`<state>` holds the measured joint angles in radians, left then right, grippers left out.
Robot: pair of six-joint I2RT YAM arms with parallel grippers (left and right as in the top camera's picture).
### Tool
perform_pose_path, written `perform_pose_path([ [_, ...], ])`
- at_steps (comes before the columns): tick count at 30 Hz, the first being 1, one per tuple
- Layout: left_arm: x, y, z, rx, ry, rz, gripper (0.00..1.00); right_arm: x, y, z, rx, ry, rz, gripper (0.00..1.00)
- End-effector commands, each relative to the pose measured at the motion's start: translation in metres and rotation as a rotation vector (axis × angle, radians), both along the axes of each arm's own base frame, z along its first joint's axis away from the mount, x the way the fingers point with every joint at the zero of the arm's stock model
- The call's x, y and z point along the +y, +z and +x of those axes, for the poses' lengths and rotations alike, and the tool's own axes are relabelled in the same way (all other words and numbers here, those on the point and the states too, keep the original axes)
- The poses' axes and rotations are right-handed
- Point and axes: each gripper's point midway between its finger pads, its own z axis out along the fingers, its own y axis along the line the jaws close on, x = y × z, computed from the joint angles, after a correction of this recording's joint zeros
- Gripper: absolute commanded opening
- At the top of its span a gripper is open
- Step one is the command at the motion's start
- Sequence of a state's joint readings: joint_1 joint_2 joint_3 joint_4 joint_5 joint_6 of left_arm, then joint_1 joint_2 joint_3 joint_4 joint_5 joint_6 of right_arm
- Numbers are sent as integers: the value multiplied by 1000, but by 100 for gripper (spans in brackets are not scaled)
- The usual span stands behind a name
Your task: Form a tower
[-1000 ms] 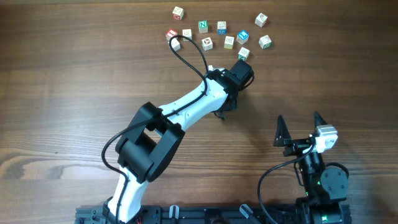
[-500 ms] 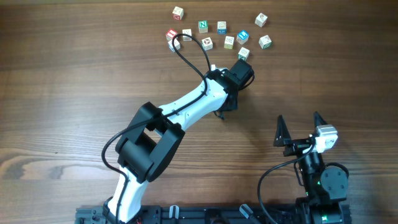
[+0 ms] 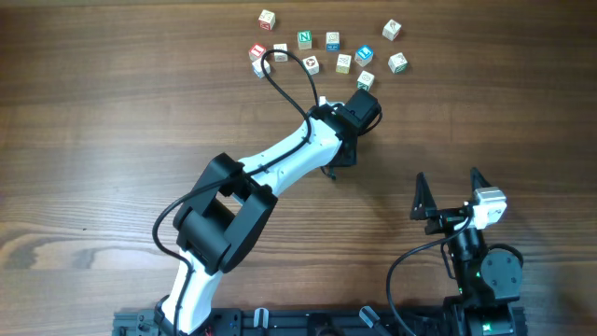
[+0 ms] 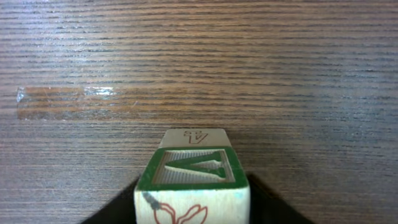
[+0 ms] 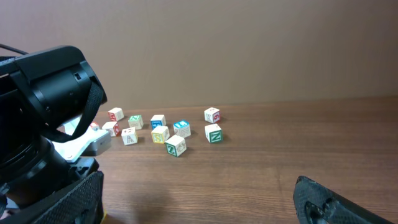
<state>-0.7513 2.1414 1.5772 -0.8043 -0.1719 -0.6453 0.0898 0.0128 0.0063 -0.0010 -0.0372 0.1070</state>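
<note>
Nothing shifts overhead; left gripper straddles green-topped cube, grip unclear, right gripper spread; stacking seems barely begun, loose cubes remain

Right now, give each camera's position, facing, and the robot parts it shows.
Overhead: above the table, looking straight down; left arm and right arm show.
Left wrist: low, facing nearly straight down at the table and a green-faced cube; dark jaws flank it.
Right wrist: low, facing the wall; own jaws at bottom corners, left arm at left.
Shared: overhead and right wrist both see the loose cubes.
</note>
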Motion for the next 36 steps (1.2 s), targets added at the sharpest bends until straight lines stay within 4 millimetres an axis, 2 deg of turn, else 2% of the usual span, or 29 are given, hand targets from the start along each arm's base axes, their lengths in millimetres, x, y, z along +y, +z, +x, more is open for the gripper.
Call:
perform_pose_path([
  [1, 3, -9, -2, 19, -6, 10, 61, 1, 1, 0, -7, 9, -1, 100],
  [5, 3, -9, -2, 19, -6, 10, 77, 1, 1, 0, -7, 10, -1, 100],
  [8, 3, -8, -2, 18, -6, 9, 100, 1, 1, 0, -7, 10, -1, 100],
  [11, 3, -3, -1, 11, -9, 4, 100, 1, 1, 0, -7, 10, -1, 100],
  [15, 4, 18, 7, -19, 5, -30, 100, 1, 1, 0, -6, 10, -1, 100],
  [19, 2, 62, 24, -41, -20, -121, 100, 1, 1, 0, -6, 9, -1, 99],
  [23, 9, 115, 54, -126, 27, -214, 100, 1, 1, 0, -7, 10, -1, 100],
  [26, 0, 132, 62, -128, 16, -316, 100, 1, 1, 0, -6, 10, -1, 100],
  [27, -3, 133, 62, -127, 12, -332, 94, 1, 1, 0, -7, 10, -1, 100],
  [28, -3, 134, 63, -131, 11, -334, 69, 2, 1, -1, -7, 12, -1, 100],
  [29, -6, 135, 64, -138, 15, -343, 52, 4, 1, -1, -6, 19, -1, 100],
  [32, -26, 143, 62, -129, -30, -433, 18, 9, 1, -2, -7, 42, -1, 100],
  [33, -34, 146, 61, -130, -48, -460, 4, 9, 1, -2, -7, 42, -1, 100],
  [36, -50, 149, 54, -138, -80, -483, 4, 9, 1, -2, -7, 43, -1, 100],
])
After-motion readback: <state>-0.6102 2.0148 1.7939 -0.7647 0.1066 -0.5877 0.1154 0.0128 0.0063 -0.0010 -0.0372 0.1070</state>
